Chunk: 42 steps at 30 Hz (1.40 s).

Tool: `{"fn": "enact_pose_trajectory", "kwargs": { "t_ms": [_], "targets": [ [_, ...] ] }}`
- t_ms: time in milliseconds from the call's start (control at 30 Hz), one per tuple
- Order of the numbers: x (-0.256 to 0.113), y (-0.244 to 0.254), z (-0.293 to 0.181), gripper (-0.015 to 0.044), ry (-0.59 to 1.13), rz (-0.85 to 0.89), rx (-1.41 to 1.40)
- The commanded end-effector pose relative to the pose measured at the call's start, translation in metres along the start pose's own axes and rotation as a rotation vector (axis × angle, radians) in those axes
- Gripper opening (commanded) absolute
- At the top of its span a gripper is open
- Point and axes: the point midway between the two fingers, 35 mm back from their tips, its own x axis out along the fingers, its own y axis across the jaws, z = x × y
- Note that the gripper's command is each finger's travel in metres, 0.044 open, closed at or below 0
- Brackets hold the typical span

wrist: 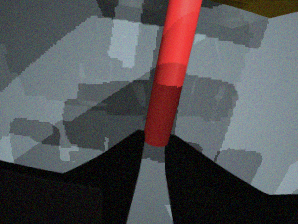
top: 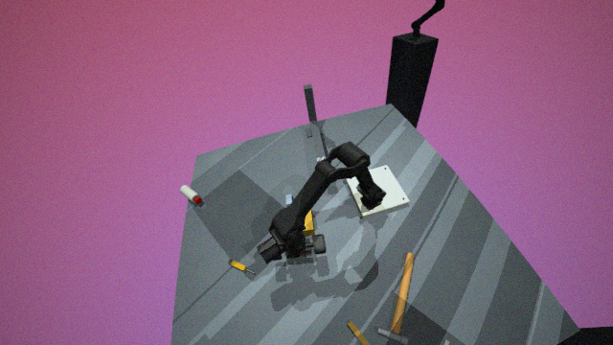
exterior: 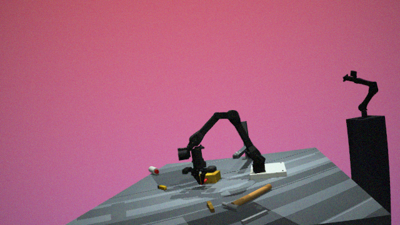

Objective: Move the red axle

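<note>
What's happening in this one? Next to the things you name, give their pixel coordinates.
The black arm's hand point(top: 303, 256) point(exterior: 200, 182) point(wrist: 154, 139) is closed on the red axle point(exterior: 205, 180) point(wrist: 172, 70), close above the table point(top: 297, 331) point(exterior: 150, 206). Much of the axle's length shows outside the yellow beam point(top: 309, 224) point(exterior: 214, 177) point(wrist: 272, 7); whether it is fully free can't be told. The axle isn't placed yet, and the hand still has to let go.

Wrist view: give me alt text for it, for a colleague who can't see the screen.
The red axle runs down from the top edge, its near end gripped between the black fingertips of the pincer. A sliver of the yellow beam shows at top right, above a shadowed grey tabletop.
</note>
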Motion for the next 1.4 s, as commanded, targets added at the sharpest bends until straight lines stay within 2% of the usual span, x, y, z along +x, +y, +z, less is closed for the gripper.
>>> {"fn": "enact_pose_trajectory", "kwargs": {
  "t_ms": [0,567,1100,1367],
  "targets": [
    [-0.001,0.000,-0.008,0.0000,0.005,-0.001,0.002],
    [0.000,-0.003,-0.034,0.0000,0.008,-0.002,0.003],
    [0.012,0.000,-0.034,0.0000,0.008,-0.002,0.003],
    [0.010,-0.001,-0.034,0.0210,0.006,0.000,0.000]
  ]
}}
